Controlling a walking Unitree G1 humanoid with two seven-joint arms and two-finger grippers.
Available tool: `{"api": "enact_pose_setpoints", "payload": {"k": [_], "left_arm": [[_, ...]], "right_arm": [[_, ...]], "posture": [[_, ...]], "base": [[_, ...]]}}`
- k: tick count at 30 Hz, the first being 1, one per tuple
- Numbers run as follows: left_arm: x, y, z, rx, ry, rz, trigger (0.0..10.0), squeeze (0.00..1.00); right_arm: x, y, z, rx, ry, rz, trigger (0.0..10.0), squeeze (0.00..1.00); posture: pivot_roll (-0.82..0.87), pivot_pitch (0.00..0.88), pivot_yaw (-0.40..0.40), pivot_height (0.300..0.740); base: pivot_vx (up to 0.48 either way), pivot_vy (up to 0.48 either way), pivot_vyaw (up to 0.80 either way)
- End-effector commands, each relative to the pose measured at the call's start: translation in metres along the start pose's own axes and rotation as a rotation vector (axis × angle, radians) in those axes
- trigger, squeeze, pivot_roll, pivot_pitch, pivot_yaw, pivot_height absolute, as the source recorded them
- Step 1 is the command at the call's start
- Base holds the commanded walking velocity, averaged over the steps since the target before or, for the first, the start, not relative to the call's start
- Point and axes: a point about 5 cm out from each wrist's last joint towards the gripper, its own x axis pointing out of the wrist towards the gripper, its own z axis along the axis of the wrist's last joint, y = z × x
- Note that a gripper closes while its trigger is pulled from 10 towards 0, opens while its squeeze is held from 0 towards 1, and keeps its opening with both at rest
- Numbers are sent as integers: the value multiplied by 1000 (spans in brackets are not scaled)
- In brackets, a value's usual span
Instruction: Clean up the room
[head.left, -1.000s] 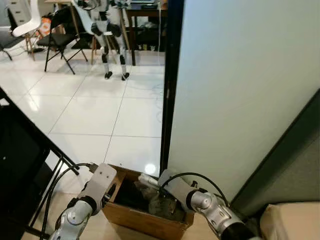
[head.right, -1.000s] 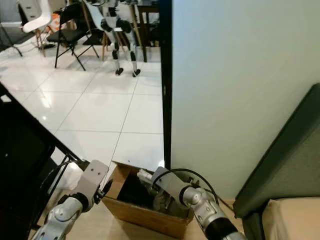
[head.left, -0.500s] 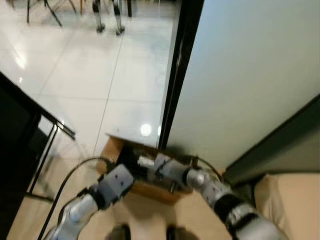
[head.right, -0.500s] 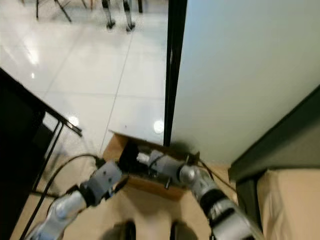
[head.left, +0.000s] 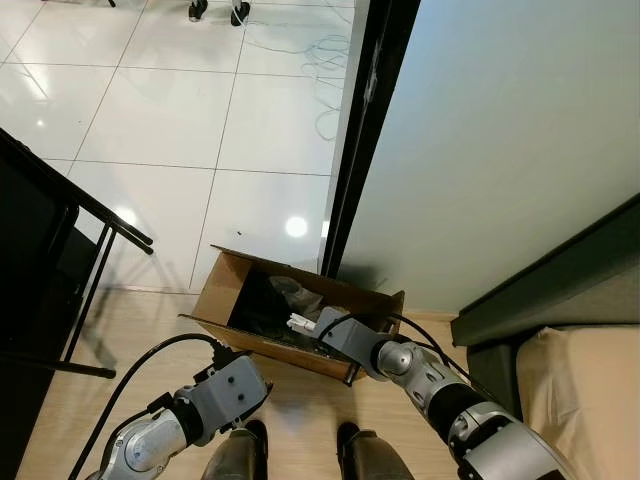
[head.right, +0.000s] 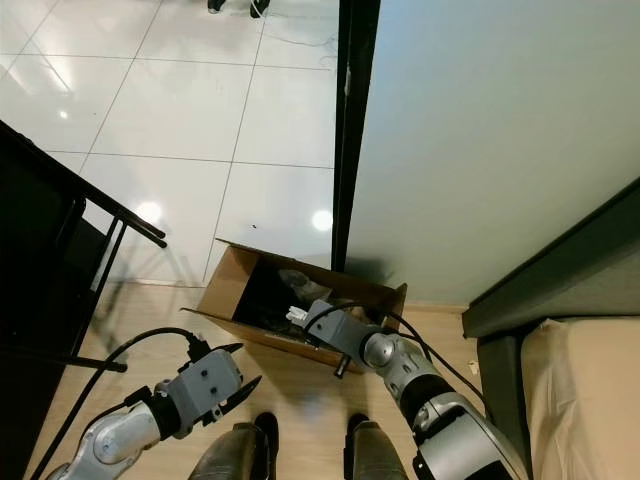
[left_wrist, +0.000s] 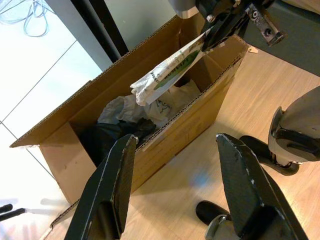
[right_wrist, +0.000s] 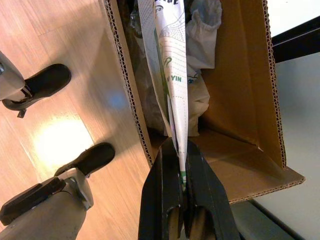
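An open cardboard box (head.left: 214, 296) lies on the wooden floor against a black door frame. Crumpled white bags (left_wrist: 165, 102) and dark scraps fill it. My right gripper (right_wrist: 178, 150) is shut on a white paper wrapper with green print (right_wrist: 173, 85). It holds the wrapper (head.left: 300, 322) over the box's near wall, pointing into the box. In the left wrist view the wrapper (left_wrist: 167, 74) hangs from the right gripper (left_wrist: 212, 34) above the trash. My left gripper (head.right: 238, 372) is open with nothing in it, low over the floor, on the near side of the box.
A black folding frame (head.left: 95, 255) stands to the left. The door frame (head.left: 362, 130) and a pale wall rise behind the box. A dark grey bed edge (head.left: 560, 290) with a beige cushion (head.left: 590, 400) is at the right. Cables (head.left: 320, 70) lie on the tiles. My feet (head.right: 260, 435) are below.
The camera has tilted down, so the box now sits mid-picture. My left arm has drawn back from the box's left end. My right gripper still holds the wrapper at the box.
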Motion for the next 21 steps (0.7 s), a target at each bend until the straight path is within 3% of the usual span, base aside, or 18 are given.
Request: {"api": "enact_pose_setpoints", "payload": {"k": [1, 2, 10, 11, 18, 20, 21], "left_arm": [[-5, -9, -4, 0, 20, -43, 10000, 0], [-5, -8, -3, 1, 20, -44, 10000, 0], [-5, -8, -3, 3, 23, -47, 10000, 0], [-5, -8, -4, 0, 30, -44, 10000, 0], [-3, -4, -13, -48, 79, 36, 10000, 0], [0, -4, -19, -112, 120, 111, 10000, 0], [0, -4, -19, -112, 120, 111, 10000, 0]], "right_arm": [[1, 11, -8, 4, 24, 32, 10000, 0], [1, 11, -7, 7, 24, 41, 10000, 1000], [1, 10, -6, -3, 24, 36, 10000, 1000], [1, 8, -4, 8, 13, 30, 10000, 0], [2, 3, 4, 148, -36, 29, 10000, 0], [2, 5, 8, 293, -101, 9, 10000, 0], [2, 5, 8, 293, -101, 9, 10000, 0]], "posture": [[48, 475, -9, 736], [48, 475, -9, 736], [44, 466, -9, 736], [38, 450, -9, 736], [12, 333, -13, 736], [5, 253, -14, 736], [5, 253, -14, 736]], "base": [[0, 0, 0], [0, 0, 0], [0, 0, 0], [0, 0, 0], [0, 0, 0], [0, 0, 0], [0, 0, 0]]}}
